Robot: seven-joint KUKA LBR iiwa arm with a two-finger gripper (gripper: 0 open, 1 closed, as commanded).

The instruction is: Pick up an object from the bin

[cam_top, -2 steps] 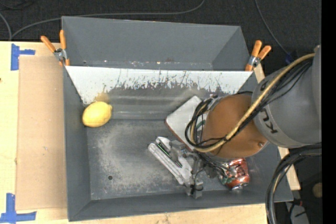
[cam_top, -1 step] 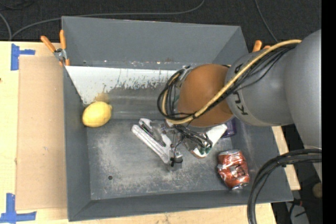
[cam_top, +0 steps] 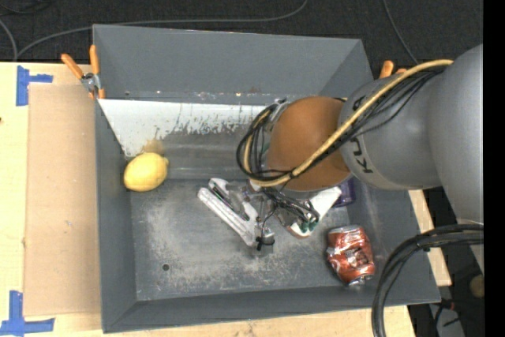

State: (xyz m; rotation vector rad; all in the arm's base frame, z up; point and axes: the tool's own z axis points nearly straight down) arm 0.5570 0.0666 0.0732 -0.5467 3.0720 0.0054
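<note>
Over the grey metal bin (cam_top: 181, 264) floor hangs my silvery elongated metal gripper (cam_top: 225, 209), its long axis running diagonally from upper left down to the jaws at its lower-right end. Whether the jaws are spread or pressed together, I cannot tell.

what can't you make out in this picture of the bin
Camera view:
- Gripper: open or shut is unclear; cables and its own body clutter it.
- White and green thing: mostly under the orange wrist cover, kind unclear.
- Purple thing: only a corner peeks out from under that cover.
- Crushed red can: label too small to read.
</note>
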